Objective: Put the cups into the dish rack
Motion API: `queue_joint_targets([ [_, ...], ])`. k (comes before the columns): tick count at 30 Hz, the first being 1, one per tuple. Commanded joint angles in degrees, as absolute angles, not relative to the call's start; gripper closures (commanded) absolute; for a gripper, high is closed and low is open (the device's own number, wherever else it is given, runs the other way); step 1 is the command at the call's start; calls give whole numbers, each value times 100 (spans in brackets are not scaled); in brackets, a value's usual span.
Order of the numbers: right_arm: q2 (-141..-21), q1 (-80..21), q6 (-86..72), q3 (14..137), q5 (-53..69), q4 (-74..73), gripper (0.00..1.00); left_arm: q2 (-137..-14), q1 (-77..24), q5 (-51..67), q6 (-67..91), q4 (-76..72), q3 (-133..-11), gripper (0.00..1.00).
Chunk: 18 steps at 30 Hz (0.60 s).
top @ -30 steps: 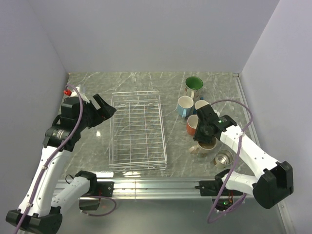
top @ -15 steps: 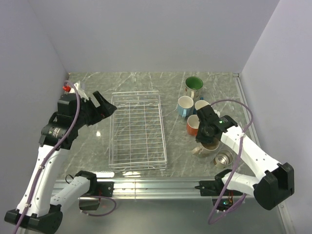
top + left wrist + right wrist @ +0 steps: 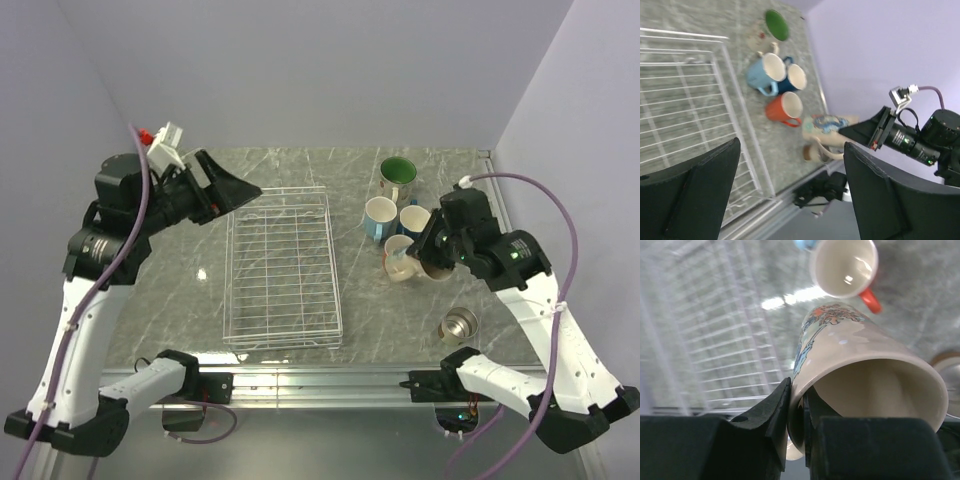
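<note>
Seen from above, the right end effector (image 3: 422, 256) hangs to the right of the dish rack (image 3: 283, 300) with the tall beige mug (image 3: 403, 258) at its tips, but the grip itself is hidden. The right wrist view settles it: the fingers are closed on the mug's rim, one inside the mouth and one outside, and the mug is tipped on its side. The left wrist view shows the orange-red mug (image 3: 784, 107), which the beige mug mostly covers in the overhead view. It stands on the bench (image 3: 180, 300), right of the rack. The left end effector (image 3: 232, 188) is spread wide, holding nothing, above the rack's far left corner. A second ago the beige mug sat low on the bench under a low right arm. Both arms have risen since.
</note>
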<state>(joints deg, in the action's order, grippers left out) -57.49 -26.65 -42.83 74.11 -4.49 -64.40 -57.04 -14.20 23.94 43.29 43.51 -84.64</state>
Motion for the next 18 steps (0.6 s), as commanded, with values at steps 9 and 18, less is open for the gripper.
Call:
queue_joint_targets([
  [9,-5810,-2681,-4694,8404,330,-4762,100,-6371,-2626,3655,6220,2440,-8062,12],
  [18,-5282,-2681,-5080,7489,1194,-2016,100,-7189,-3893,3903,8103,694,-7760,16],
])
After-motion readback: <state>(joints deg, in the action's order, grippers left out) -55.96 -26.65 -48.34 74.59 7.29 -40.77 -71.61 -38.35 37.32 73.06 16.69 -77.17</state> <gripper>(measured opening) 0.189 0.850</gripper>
